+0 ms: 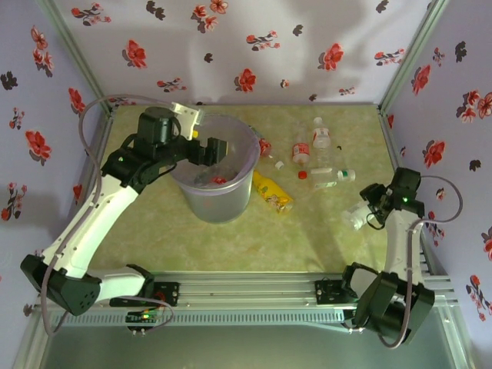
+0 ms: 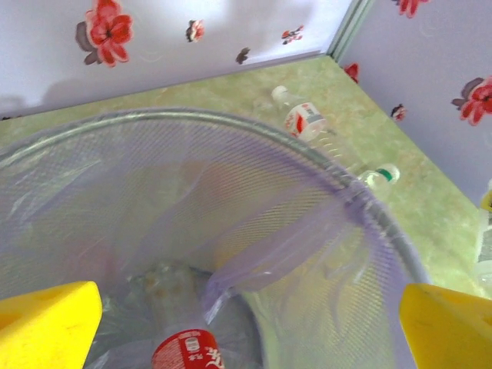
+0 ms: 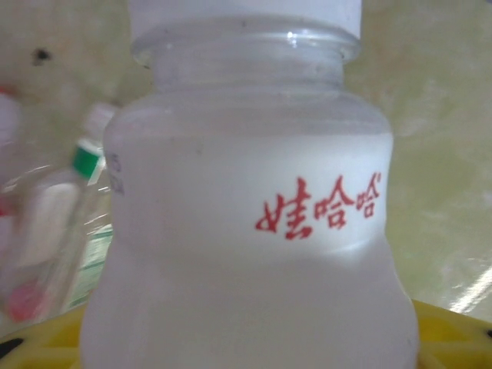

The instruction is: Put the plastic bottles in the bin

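Step in hand, by judgement: pick-up of the white bottle point(image 3: 246, 231) at the right side of the bench point(image 1: 307, 238), set between the fingers of the right tool point(image 1: 367, 211); pinched, not merely enclosed. Left tool point(image 1: 217, 150) spread wide above the bin point(image 1: 223, 204), holding nothing, with one red-labelled bottle point(image 2: 184, 352) lying at the bottom. Next move: lift clear of the bench, carry left over the rim and release, then collect the yellow-labelled bottle point(image 1: 273, 192) just beside the bin.
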### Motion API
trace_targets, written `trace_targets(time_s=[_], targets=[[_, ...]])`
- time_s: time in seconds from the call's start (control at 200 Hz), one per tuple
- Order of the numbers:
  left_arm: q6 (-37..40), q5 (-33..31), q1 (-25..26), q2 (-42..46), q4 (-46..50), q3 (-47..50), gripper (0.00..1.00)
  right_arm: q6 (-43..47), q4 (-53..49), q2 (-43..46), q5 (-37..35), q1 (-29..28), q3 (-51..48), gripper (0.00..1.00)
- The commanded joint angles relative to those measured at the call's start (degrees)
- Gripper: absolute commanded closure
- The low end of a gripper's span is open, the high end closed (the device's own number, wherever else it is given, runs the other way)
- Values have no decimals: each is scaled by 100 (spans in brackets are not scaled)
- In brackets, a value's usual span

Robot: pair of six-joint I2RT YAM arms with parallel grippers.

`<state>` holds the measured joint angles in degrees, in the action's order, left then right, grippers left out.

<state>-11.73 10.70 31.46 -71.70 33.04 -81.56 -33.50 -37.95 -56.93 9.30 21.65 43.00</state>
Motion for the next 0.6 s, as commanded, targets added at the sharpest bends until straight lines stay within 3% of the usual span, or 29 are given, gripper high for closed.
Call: trace_targets(time_s=[0.0, 0.25, 0.595], targets=[[-117, 262, 129, -149, -95, -369, 0, 12, -78, 410, 589, -486, 525, 45], [-447, 965, 449, -625, -203, -902, 0, -261, 515, 522, 1362, -1694, 1342, 48], [-835, 1787, 1272, -1290, -645, -1383, 0, -1678, 3602, 119, 2314, -2894, 1093, 48]])
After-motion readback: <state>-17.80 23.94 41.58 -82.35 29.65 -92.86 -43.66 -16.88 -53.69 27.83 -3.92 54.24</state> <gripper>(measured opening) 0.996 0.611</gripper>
